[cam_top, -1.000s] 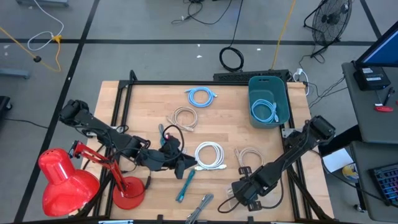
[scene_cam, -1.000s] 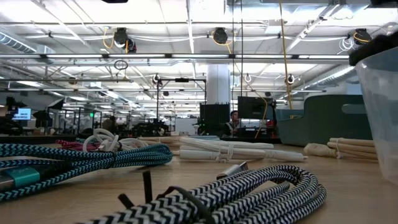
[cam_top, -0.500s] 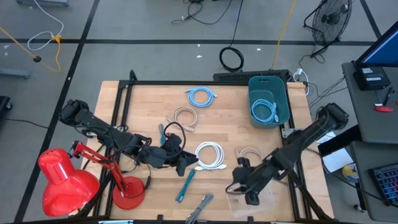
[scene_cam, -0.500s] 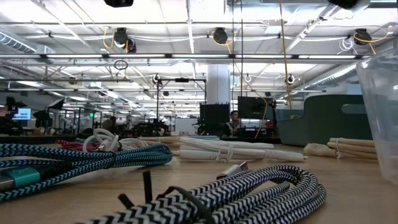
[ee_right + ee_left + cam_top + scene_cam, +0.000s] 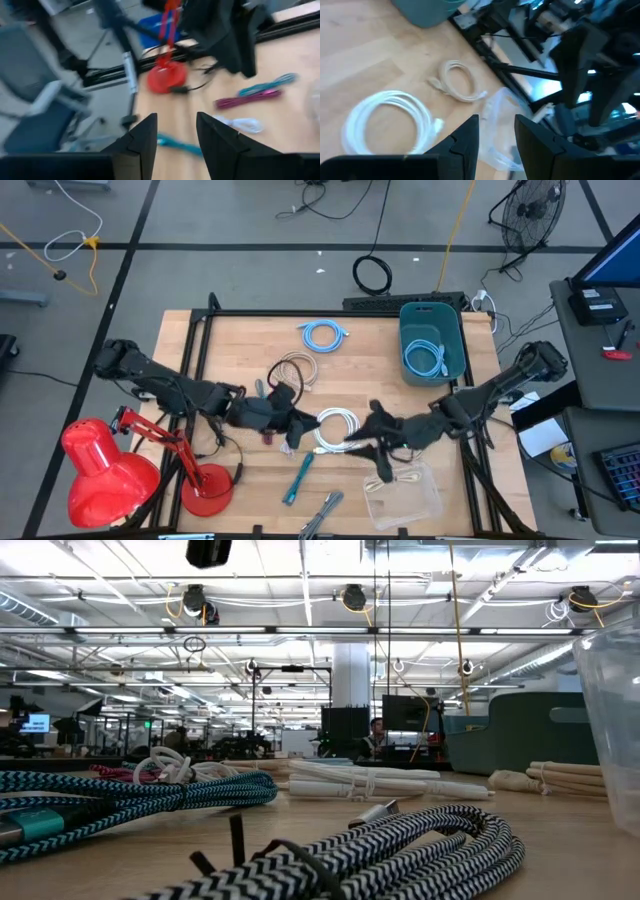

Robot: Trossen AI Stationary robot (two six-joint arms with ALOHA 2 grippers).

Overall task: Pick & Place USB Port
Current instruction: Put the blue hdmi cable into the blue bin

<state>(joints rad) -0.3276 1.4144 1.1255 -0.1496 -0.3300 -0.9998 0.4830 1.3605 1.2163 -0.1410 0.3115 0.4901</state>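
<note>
Table (image 5: 380, 350) is light wood w/ a black frame round the edge; widest bare stretch is the back-left part and the strip between the coils and the bin. Red lamp (image 5: 100, 470) hangs off the front-left corner, its base on the table near the left edge. Teal bin (image 5: 432, 340) sits at the back-right corner w/ a blue cable (image 5: 424, 360) coiled inside. Clear tray (image 5: 403, 498) lies at the front edge, right of centre, wholly on the table. Left arm reaches in from the left side, left gripper (image 5: 292, 430) high over the table centre, just beside the white coil (image 5: 336, 430); left wrist view shows its fingers (image 5: 465, 142) apart w/ nothing between them, white coil and beige coil (image 5: 457, 82) beyond. Right arm comes in from the right edge, right gripper (image 5: 352, 442) near the white coil's right side, close to the left one; right wrist view shows its fingers (image 5: 142, 140) apart, holding nothing. Loose cables on the table: light-blue coil (image 5: 325, 335) near the back, tan coil (image 5: 293, 368) mid-table, beige coil at the front beside the tray, teal cable (image 5: 297, 478) near the front. Low view: striped cable (image 5: 400, 855) in the foreground, room beyond. Can't tell which item is the USB port.
</note>
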